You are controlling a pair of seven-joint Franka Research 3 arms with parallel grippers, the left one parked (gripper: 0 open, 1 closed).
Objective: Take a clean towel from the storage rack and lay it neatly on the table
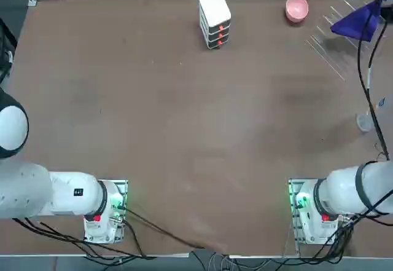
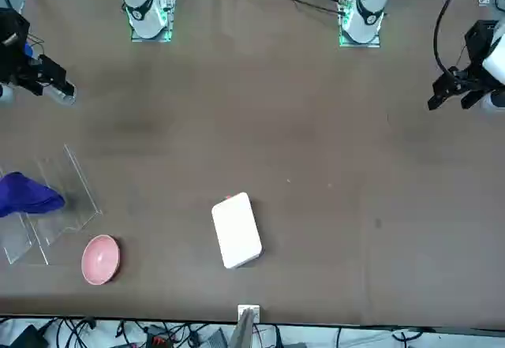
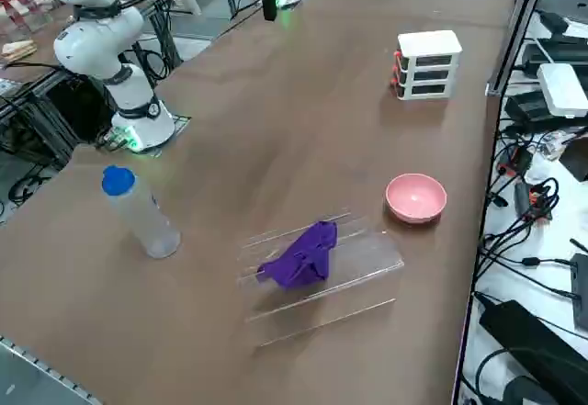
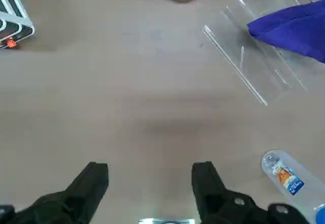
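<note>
Lying draped over the rack of thin, see-through parallel panels [image 1: 325, 51], the deep purple cloth towel [image 1: 356, 22] shows in the top view at the far right of the matte brown tabletop [image 1: 202, 111]. In the front view, a round pink bowl [image 2: 100, 260] sits just beside the rack. The right side view shows a clear bottle with a blue cap [image 3: 142, 212] to the left of the rack. In the right wrist view, the right end effector [image 4: 150, 165] has its black fingers spread wide apart, the towel well away from them.
</note>
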